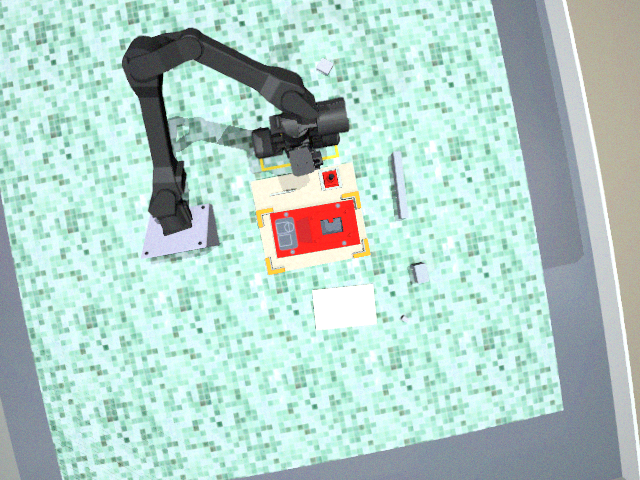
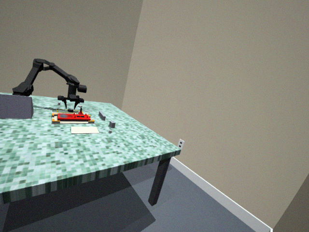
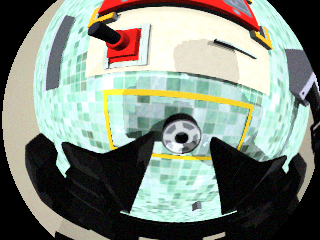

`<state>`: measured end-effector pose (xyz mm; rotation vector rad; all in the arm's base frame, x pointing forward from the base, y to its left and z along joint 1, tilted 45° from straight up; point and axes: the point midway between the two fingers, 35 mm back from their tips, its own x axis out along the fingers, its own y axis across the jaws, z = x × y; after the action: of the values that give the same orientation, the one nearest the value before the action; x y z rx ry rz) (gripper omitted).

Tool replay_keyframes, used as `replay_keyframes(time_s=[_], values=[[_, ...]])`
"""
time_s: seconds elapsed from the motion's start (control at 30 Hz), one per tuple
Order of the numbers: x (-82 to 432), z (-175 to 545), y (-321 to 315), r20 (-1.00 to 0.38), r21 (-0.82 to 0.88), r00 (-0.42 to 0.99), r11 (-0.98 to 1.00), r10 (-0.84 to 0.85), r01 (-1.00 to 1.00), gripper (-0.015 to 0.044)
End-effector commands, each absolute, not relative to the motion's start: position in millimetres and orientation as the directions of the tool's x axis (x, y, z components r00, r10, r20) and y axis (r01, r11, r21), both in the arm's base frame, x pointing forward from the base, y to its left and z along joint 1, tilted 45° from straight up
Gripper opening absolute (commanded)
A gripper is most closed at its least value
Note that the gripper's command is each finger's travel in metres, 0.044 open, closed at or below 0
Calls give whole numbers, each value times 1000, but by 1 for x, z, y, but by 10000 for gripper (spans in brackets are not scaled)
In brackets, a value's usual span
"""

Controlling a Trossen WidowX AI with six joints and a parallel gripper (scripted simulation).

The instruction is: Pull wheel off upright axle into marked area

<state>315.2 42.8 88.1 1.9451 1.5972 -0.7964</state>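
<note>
The wheel (image 2: 70, 109) (image 3: 172, 145), with a grey-and-white face and dark side, lies flat inside the yellow outline (image 1: 276, 166) (image 3: 150, 93) of the marked area. The arm hides it in the top view. My gripper (image 2: 70, 108) (image 3: 184, 138) is open and points down over the wheel, one fingertip on each side, with a gap to the wheel on both sides in the wrist view. The upright axle (image 1: 330, 177) (image 2: 80, 109) (image 3: 104, 32) is black, stands on a red block and carries no wheel.
A cream base (image 1: 268, 188) beside the marked area carries the axle block and a red board (image 1: 310, 248) (image 2: 72, 119). A grey bar (image 1: 399, 186) (image 3: 59, 52), a white panel (image 1: 344, 307) (image 2: 84, 130) and small grey blocks (image 1: 421, 272) (image 1: 324, 66) lie around.
</note>
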Motion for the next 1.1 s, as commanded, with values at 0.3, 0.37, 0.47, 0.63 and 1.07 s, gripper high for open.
replay_keyframes(time_s=[0.3, 0.37, 0.47, 0.63, 1.07], values=[[298, 117, 2, -711, 22, 159, -205, 685, 979, 379], [277, 119, -11, -715, 20, 156, -204, 681, 979, 431], [244, 122, -26, -715, 16, 152, -200, 683, 980, 440], [219, 126, -33, -708, 15, 149, -196, 690, 980, 440], [219, 126, -33, -708, 15, 149, -196, 690, 980, 440]])
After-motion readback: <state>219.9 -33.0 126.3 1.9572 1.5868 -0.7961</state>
